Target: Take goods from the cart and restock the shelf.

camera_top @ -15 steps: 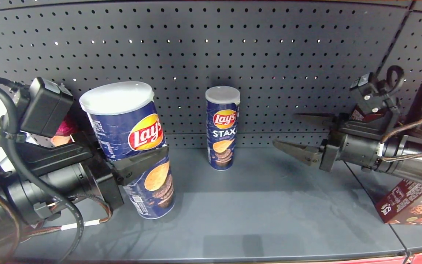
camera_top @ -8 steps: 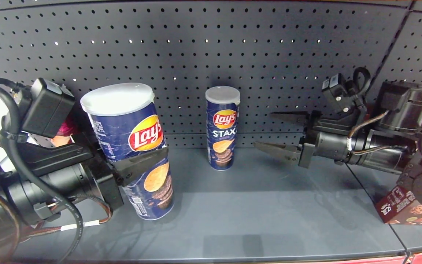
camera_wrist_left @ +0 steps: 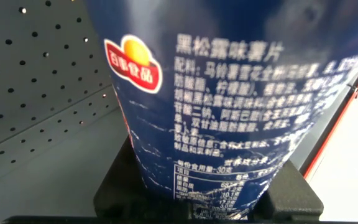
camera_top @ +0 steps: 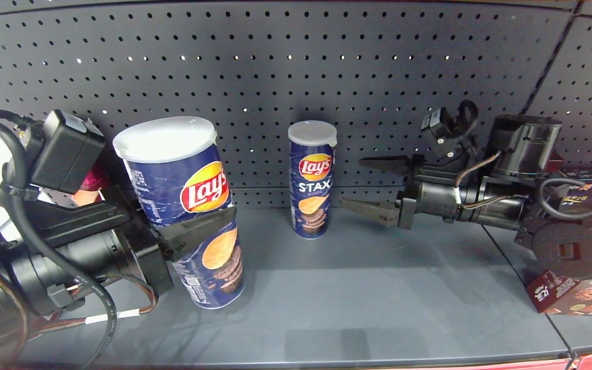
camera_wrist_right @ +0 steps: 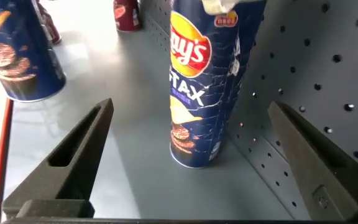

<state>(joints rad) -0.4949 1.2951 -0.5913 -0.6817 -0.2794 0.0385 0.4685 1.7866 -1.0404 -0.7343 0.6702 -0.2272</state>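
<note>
My left gripper (camera_top: 193, 226) is shut on a blue chip can (camera_top: 185, 205) with a white lid; the can tilts slightly, its base on the grey shelf (camera_top: 368, 303) at the front left. In the left wrist view the same blue chip can (camera_wrist_left: 222, 112) sits between the jaws, label side facing the camera. A second, slimmer chip can (camera_top: 312, 178) stands upright against the pegboard in the middle. My right gripper (camera_top: 373, 187) is open and level just to its right, fingers apart, nothing between them. The slim can (camera_wrist_right: 202, 87) stands a short way ahead of the right gripper (camera_wrist_right: 191, 162) in its wrist view.
Dark red snack boxes (camera_top: 573, 293) lie at the shelf's right end, under my right arm. The pegboard back wall (camera_top: 296, 67) stands close behind the slim can. A small red can (camera_wrist_right: 127, 14) stands farther along the shelf. Bare shelf lies between the two cans and toward the front.
My right arm has moved left along the shelf, bringing its open gripper close to the slim can. The left gripper and its can have stayed put.
</note>
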